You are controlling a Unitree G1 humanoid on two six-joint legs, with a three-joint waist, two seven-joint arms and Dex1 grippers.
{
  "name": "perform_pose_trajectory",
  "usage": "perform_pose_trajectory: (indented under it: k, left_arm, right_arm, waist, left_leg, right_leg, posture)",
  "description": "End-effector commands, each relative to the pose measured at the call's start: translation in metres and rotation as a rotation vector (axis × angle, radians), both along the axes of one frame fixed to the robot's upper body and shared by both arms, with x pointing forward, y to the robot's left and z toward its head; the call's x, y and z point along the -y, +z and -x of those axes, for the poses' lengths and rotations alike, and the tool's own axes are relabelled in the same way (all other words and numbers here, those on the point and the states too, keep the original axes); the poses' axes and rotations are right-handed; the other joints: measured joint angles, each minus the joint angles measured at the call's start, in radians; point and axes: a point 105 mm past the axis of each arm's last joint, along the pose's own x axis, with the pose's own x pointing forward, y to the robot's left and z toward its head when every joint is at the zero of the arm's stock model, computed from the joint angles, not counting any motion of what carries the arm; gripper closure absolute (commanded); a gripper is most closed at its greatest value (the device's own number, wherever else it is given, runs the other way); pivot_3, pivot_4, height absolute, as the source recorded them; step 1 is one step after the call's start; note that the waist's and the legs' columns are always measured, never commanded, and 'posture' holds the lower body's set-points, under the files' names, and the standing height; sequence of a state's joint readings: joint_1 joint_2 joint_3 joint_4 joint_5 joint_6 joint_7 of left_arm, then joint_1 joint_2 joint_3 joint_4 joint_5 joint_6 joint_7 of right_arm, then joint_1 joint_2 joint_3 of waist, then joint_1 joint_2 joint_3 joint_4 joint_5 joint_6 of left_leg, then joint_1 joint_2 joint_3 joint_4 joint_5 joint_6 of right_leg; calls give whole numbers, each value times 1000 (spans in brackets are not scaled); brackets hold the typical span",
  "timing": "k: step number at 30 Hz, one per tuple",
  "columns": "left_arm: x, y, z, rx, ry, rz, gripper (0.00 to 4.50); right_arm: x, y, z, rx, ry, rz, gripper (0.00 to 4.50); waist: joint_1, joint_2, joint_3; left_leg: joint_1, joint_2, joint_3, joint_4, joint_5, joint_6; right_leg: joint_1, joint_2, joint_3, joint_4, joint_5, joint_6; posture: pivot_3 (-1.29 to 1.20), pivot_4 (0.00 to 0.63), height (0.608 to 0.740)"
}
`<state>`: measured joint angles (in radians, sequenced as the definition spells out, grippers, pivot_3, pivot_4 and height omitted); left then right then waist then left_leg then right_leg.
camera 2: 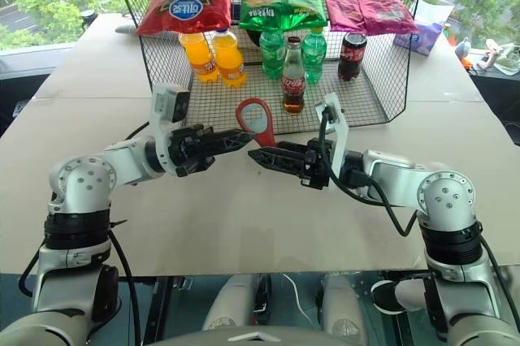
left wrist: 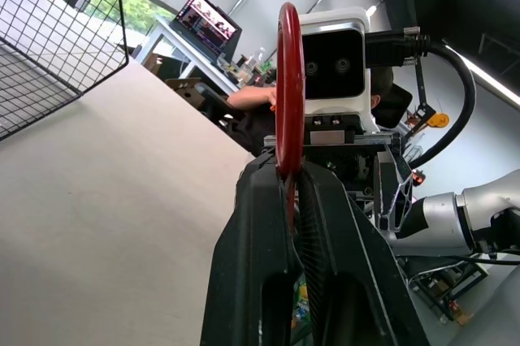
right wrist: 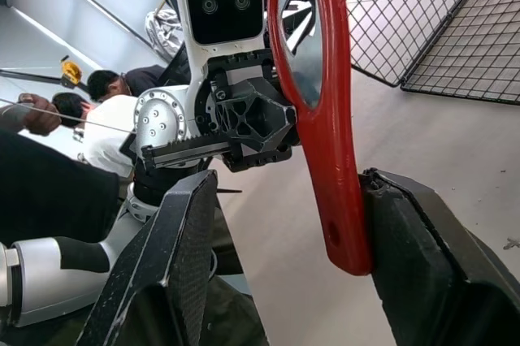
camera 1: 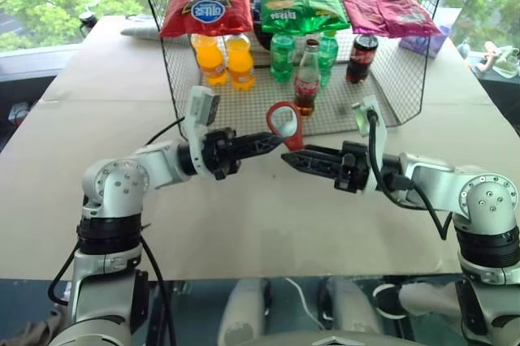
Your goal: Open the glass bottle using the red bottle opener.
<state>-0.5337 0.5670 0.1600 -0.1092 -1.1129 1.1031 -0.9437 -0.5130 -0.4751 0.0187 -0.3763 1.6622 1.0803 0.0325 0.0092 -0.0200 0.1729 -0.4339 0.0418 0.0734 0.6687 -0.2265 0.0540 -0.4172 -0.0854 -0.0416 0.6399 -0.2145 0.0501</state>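
Observation:
The red bottle opener (camera 1: 284, 124) stands upright in the air above the table, ring end up, in front of the wire basket. My left gripper (camera 1: 275, 142) is shut on its lower part; the left wrist view shows the opener (left wrist: 288, 78) edge-on, pinched between the two fingers. From the other side my right gripper (camera 1: 289, 157) meets it, open. In the right wrist view the opener's handle (right wrist: 337, 200) rests against one finger (right wrist: 406, 232) while the other finger (right wrist: 183, 232) stands apart. The glass bottle (camera 1: 307, 78) stands upright inside the basket, behind the opener, with neither gripper touching it.
The wire basket (camera 1: 244, 106) also holds two orange bottles (camera 1: 225, 59), green bottles (camera 1: 283, 55) and a dark cola bottle with a red label (camera 1: 361, 58). Chip bags (camera 1: 207, 2) lie across its top. The beige table (camera 1: 244, 216) stretches below the arms. People sit in the background (right wrist: 106, 86).

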Motion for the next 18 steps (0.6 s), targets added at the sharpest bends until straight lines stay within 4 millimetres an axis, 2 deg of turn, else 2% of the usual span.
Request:
perform_pose_trajectory:
  k: [1, 6, 7, 8, 11, 12, 13, 18]
  left_arm:
    - [0, 14, 3, 63, -6, 29, 4500]
    - [0, 14, 4, 64, -8, 28, 4500]
    - [0, 14, 4, 64, -9, 27, 4500]
    - [1, 14, 4, 65, -10, 27, 4500]
    - [2, 13, 6, 68, -17, 19, 4500]
    - [2, 12, 6, 69, -19, 18, 4500]
    - [2, 12, 7, 69, -19, 18, 4500]
    - [0, 11, 6, 63, -5, 20, 4500]
  right_arm:
    - [1, 8, 4, 14, 12, -44, 1697]
    - [-1, 8, 3, 12, 11, -49, 1697]
    - [-2, 8, 3, 12, 11, -49, 2277]
    - [-2, 8, 3, 12, 10, -48, 2464]
    - [-3, 8, 0, 2, 3, -57, 3917]
    - [-3, 8, -1, 0, -1, -58, 4270]
    - [-3, 7, -1, -2, -4, -59, 4396]
    - [-2, 5, 1, -5, -2, -49, 4396]
  waist:
    - [0, 0, 0]
    - [0, 0, 0]
    - [0, 0, 0]
    - [0, 0, 0]
    - [0, 0, 0]
    - [0, 0, 0]
    - [0, 0, 0]
    - [0, 0, 0]
  left_leg:
    - [0, 0, 0, 0, 0, 0]
    - [0, 0, 0, 0, 0, 0]
    - [0, 0, 0, 0, 0, 0]
    - [0, 0, 0, 0, 0, 0]
    - [0, 0, 0, 0, 0, 0]
    - [0, 0, 0, 0, 0, 0]
    - [0, 1, 0, 0, 0, 0]
    - [0, 1, 0, -1, 0, 0]
  right_leg:
    - [0, 0, 0, 0, 0, 0]
    - [0, 0, 0, 0, 0, 0]
    - [0, 0, 0, 0, 0, 0]
    - [0, 0, 0, 0, 0, 0]
    - [0, 0, 0, -1, 0, 0]
    - [0, 0, 0, -1, 0, 0]
    - [0, 0, 0, -1, 0, 0]
    - [0, 0, 0, -1, 0, 0]
  posture:
    - [0, 150, 740]
    - [0, 150, 740]
    - [0, 150, 740]
    - [0, 150, 740]
    - [0, 150, 740]
    - [0, 150, 740]
    - [0, 150, 740]
    - [0, 150, 740]
